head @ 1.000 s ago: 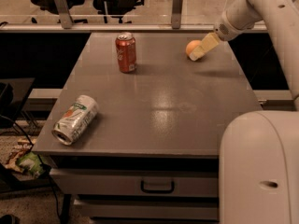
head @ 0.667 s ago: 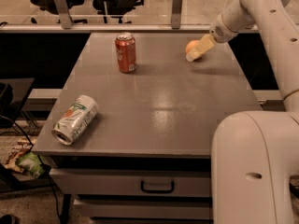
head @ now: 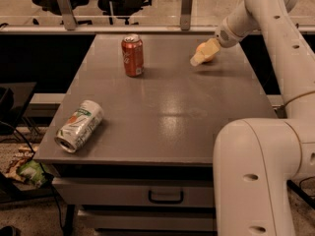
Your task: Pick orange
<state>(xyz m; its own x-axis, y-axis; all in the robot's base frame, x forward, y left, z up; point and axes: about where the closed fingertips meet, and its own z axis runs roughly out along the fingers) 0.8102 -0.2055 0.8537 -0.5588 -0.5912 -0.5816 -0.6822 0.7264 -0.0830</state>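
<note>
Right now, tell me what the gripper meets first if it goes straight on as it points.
The gripper, at the far right of the tabletop, points down and left. The orange seems to lie at its end, so it likely meets that first, then the tabletop. Depth is unclear.

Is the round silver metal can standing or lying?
Lying: the silver can is on its side. The gripper is at the table's far right.

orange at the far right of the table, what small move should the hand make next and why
Probably secure the grip before any lift. The hand sits right at the small round orange fruit near the far right edge of the grey table, overlapping it, and the fruit appears to rest on the tabletop.
</note>
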